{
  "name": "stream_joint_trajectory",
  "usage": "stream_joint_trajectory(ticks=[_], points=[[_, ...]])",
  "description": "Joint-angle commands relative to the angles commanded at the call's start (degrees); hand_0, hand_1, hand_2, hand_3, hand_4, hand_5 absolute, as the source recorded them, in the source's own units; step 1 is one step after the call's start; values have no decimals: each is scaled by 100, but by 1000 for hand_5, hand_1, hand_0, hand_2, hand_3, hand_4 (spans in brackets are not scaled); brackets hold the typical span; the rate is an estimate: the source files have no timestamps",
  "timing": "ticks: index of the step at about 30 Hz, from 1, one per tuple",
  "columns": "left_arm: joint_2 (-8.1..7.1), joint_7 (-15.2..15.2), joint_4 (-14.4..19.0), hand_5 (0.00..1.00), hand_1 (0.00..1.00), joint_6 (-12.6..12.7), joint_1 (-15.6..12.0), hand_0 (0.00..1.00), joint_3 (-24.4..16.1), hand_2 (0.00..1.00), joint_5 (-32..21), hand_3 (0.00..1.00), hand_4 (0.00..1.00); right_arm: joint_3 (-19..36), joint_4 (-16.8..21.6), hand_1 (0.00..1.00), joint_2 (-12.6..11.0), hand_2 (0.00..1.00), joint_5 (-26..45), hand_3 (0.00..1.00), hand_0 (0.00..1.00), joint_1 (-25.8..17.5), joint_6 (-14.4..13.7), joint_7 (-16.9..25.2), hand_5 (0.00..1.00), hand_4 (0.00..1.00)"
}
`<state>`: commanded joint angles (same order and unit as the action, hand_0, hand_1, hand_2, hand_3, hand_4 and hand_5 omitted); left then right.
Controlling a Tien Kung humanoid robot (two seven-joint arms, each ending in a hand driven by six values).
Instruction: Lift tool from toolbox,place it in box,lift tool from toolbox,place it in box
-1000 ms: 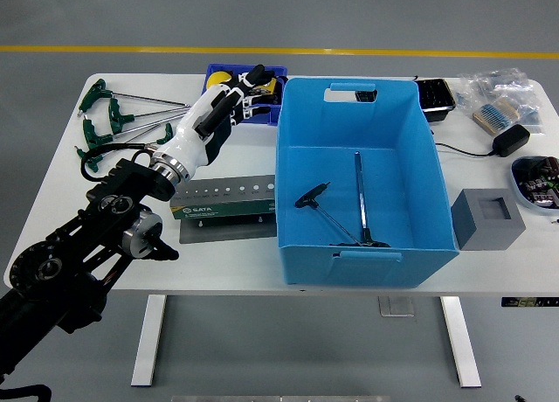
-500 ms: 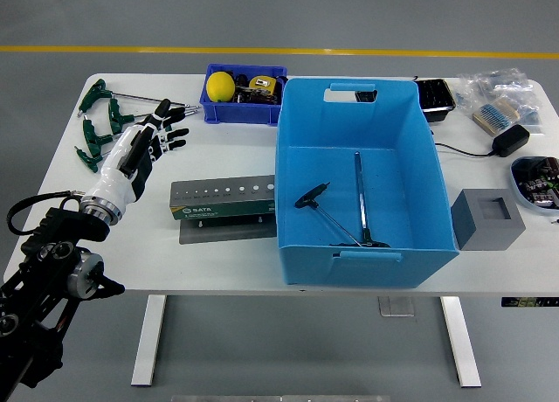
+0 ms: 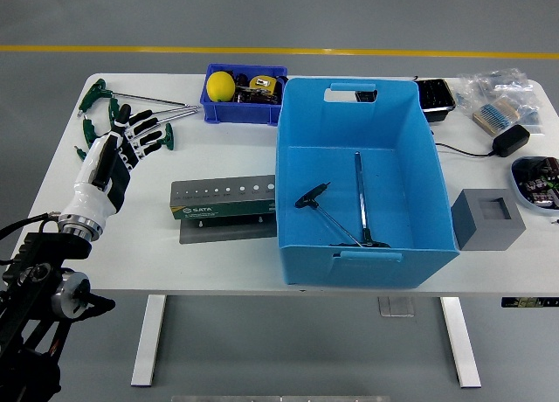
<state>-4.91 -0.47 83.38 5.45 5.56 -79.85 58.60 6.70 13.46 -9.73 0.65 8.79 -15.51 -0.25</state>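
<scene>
The left hand [image 3: 112, 153] hovers with fingers spread, holding nothing — right over the green-handled tools [image 3: 131, 114] lying on the tabletop [image 3: 227, 262], well left of the blue box [image 3: 362, 179]. Two tools [image 3: 349, 201] already lie inside that box.

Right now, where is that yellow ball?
In the head view, the yellow ball sits in the small dark-blue bin at the table's far edge, just left of the big blue box.

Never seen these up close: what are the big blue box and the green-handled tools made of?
Blue box: probably thin plastic sheet, matte, with cut-out handle slots. Tools: shiny rods, likely steel, with green grips that look like plastic or rubber; I can't tell which.
</scene>
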Motion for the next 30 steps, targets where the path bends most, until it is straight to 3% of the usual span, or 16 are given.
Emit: stream_joint_trajectory(ticks=[9,30], points=[[68,113,8,946,756,-90,-65,766,-57,837,-25,765,968,-154,27,638,1,699,257,555,654,48,59,57,749,805],[24,-58,199,952,758,23,-1,760,-148,834,129,767,968,-309,57,637,-68,699,471,555,654,214,86,130,751,805]])
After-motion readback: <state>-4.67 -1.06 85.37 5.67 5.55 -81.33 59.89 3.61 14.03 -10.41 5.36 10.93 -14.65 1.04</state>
